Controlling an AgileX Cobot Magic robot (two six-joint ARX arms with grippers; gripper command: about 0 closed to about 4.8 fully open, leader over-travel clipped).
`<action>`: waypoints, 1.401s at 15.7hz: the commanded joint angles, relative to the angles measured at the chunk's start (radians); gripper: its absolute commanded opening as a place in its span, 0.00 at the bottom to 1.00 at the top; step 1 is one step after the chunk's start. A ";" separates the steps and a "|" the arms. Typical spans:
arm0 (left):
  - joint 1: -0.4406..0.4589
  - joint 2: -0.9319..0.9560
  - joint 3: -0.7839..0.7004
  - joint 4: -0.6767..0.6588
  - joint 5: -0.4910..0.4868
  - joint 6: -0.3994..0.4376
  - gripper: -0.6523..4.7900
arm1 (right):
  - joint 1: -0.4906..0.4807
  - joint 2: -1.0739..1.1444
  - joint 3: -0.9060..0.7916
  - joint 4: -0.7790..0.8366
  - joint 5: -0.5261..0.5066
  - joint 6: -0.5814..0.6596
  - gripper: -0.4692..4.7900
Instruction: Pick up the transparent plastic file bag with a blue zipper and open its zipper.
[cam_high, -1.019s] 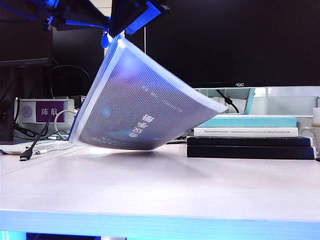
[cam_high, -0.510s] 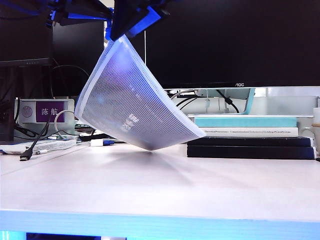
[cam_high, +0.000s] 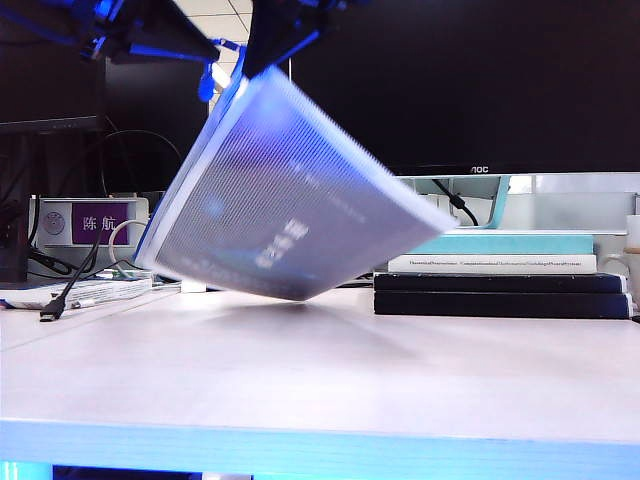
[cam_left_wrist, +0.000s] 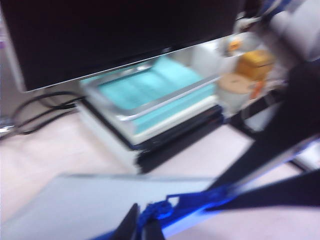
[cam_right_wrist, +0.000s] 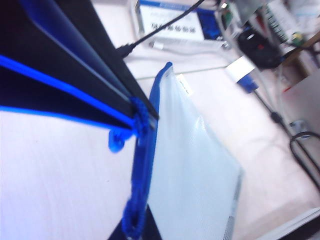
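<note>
file bag (cam_high: 280, 200) hangs clear above the table (cam_high: 400, 370), zipper (cam_right_wrist: 142, 145) edge uppermost. left gripper (cam_left_wrist: 140, 227) pinched shut on the bag's top edge; right gripper (cam_right_wrist: 137, 117) just beside it, closed at the zipper's cord pull (cam_right_wrist: 117, 142).

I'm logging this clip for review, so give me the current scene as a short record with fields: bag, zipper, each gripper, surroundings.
bag: file bag hangs tilted above the table, clear of it
zipper: zipper along the bag's upper edge; how far it is open cannot be told
left gripper: left gripper shut on the file bag at its blue edge
right gripper: right gripper shut at the zipper beside its blue cord loop
surroundings: stacked books on the table, monitor behind
</note>
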 joint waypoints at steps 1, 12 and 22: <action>0.012 0.037 0.007 -0.035 -0.323 0.048 0.11 | -0.003 -0.090 0.003 -0.075 0.008 0.002 0.09; 0.012 0.132 0.007 -0.156 -0.372 0.067 0.61 | -0.082 -0.189 -0.119 -0.584 0.163 0.016 0.09; 0.013 0.053 0.009 -0.246 -0.155 0.074 0.68 | -0.324 -0.168 -0.134 -0.671 0.186 0.121 1.00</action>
